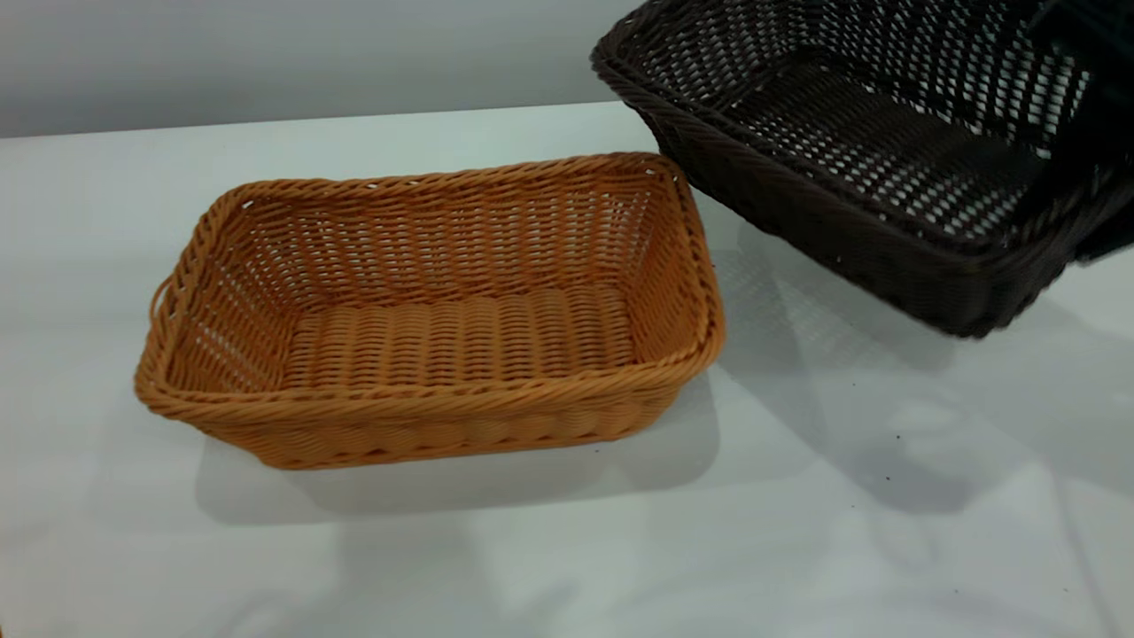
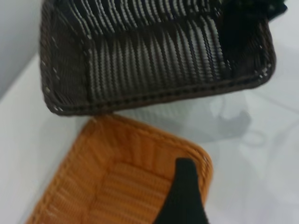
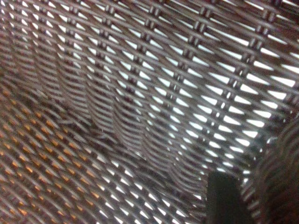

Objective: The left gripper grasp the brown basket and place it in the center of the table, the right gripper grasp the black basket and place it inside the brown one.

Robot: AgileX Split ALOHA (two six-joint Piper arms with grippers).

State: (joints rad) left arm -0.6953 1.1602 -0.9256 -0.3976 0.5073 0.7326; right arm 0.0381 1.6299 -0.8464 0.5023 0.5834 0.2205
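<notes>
The brown basket (image 1: 434, 310) stands flat on the white table (image 1: 842, 496), left of middle in the exterior view. The black basket (image 1: 850, 151) hangs tilted above the table at the back right, its low corner near the brown basket's far right corner. My right gripper (image 1: 1088, 62) is shut on its far right wall; in the right wrist view one finger (image 3: 224, 198) lies inside the weave beside the rim. My left gripper (image 2: 233, 205) is outside the exterior view. It hovers open over the brown basket (image 2: 121, 182), one black finger (image 2: 184, 196) showing, with the black basket (image 2: 154, 65) beyond.
A grey wall (image 1: 266, 53) runs behind the table's far edge. Bare tabletop lies in front of and to the right of the brown basket, crossed by the shadow of the lifted basket (image 1: 850, 372).
</notes>
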